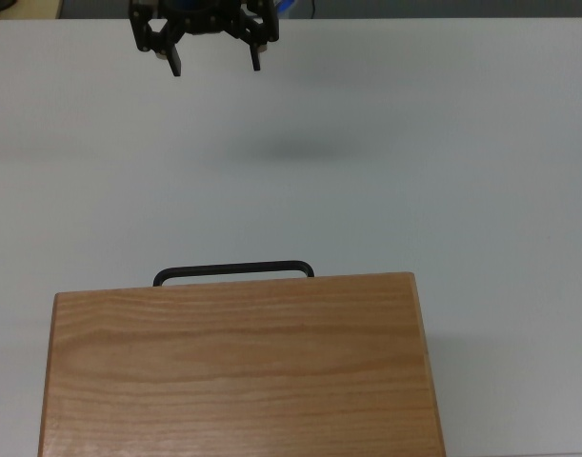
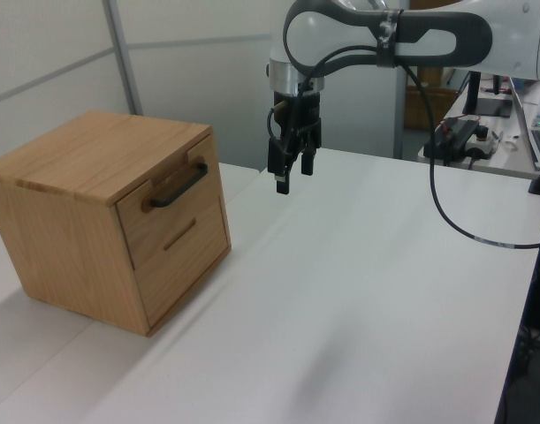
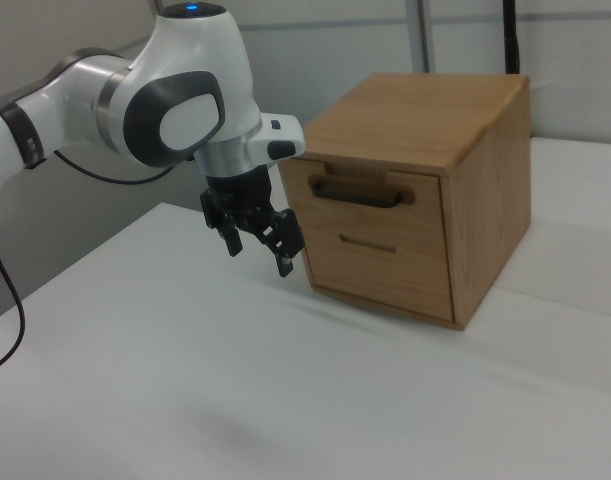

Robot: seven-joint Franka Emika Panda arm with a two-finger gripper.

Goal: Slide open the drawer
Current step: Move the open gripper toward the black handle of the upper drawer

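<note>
The drawer [image 2: 163, 219] is the upper front panel of a wooden cabinet [image 2: 84, 159] and sits flush, shut. Its black bar handle [image 2: 177, 187] sticks out from the panel. In the top view only the handle [image 1: 233, 270] shows, past the cabinet top [image 1: 238, 371]. My gripper [image 2: 294, 178] hangs above the white table, open and holding nothing, a good way in front of the handle. In the right view the gripper [image 3: 260, 258] is to the left of the drawer [image 3: 425, 205] and its handle [image 3: 357, 192]. In the top view the gripper [image 1: 215, 69] is at the upper edge.
A second panel with a slot [image 3: 370, 265] lies below the drawer. The white table [image 2: 358, 291] spreads around the cabinet. A black device with cables [image 2: 460, 137] sits on another desk at the left view's right, and a black cable hangs from the arm.
</note>
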